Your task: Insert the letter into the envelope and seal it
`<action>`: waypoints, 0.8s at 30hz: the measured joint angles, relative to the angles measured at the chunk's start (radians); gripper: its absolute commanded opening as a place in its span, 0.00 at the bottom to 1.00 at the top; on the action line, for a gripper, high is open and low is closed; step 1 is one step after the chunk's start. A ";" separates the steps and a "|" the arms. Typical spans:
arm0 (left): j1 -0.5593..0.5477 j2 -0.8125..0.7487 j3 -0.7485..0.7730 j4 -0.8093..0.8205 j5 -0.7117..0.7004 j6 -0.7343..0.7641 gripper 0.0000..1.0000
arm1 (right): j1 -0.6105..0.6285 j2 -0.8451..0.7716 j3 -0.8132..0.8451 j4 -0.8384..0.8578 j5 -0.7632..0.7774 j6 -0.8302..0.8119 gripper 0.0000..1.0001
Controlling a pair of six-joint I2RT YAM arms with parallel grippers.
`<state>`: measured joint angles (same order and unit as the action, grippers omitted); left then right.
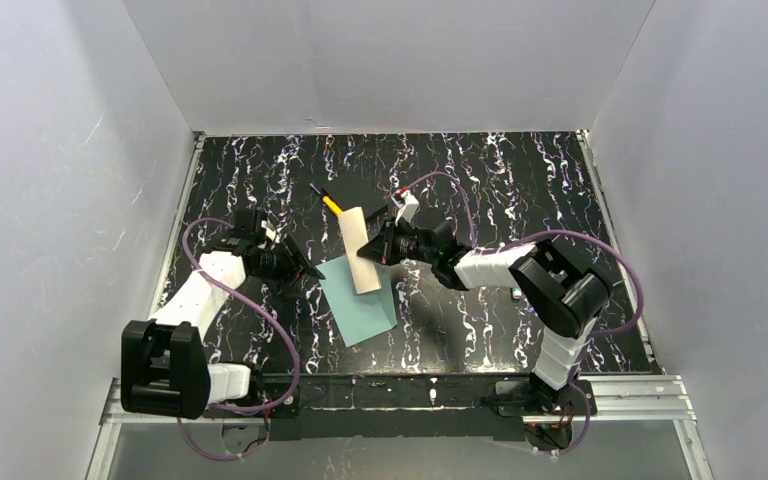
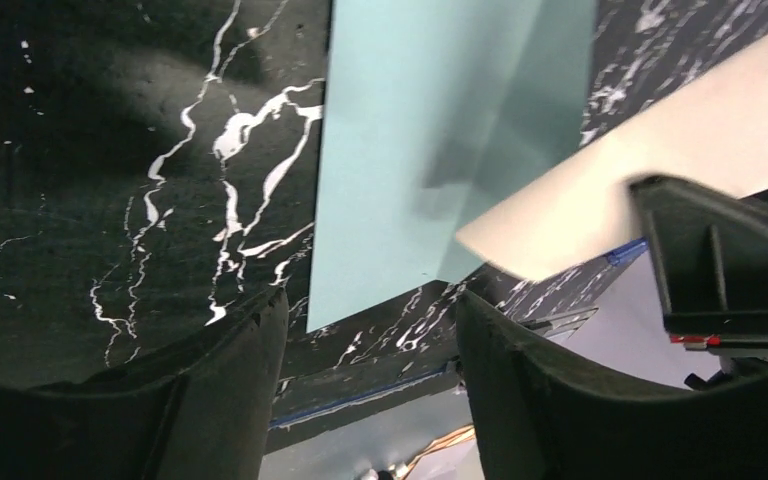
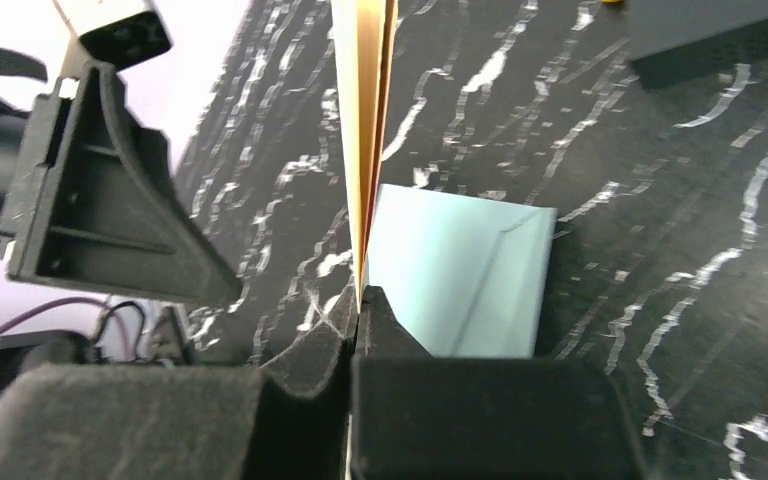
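The pale teal envelope lies flat on the dark marbled table, near the middle. The tan letter is held above the envelope's far end, lifted off the table, with my right gripper shut on its right edge. In the right wrist view the letter stands edge-on out of the shut right gripper, with the envelope beyond. My left gripper stands open beside the envelope's left edge, holding nothing. Its wrist view shows the envelope and the letter ahead of the left gripper.
A yellow-tipped pen lies on the table just behind the letter. A flat dark slab rests at the far side in the right wrist view. White walls close in the table on three sides.
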<state>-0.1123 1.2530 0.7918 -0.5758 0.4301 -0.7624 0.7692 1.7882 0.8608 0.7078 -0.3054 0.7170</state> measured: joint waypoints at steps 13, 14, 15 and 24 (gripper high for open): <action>-0.003 0.227 0.003 0.015 0.002 -0.010 0.40 | -0.034 0.136 -0.042 0.164 0.131 -0.048 0.01; -0.005 0.241 0.004 0.016 0.002 -0.013 0.40 | -0.037 0.136 -0.051 0.173 0.135 -0.049 0.01; -0.008 0.257 0.006 0.018 0.000 -0.016 0.40 | -0.040 0.137 -0.060 0.187 0.140 -0.051 0.01; -0.036 0.343 0.016 0.031 -0.002 -0.051 0.41 | -0.048 0.187 -0.105 0.348 0.141 -0.070 0.01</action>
<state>-0.1486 1.5963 0.8082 -0.5446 0.4286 -0.8139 0.7212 1.9751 0.7563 1.0561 -0.1642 0.6468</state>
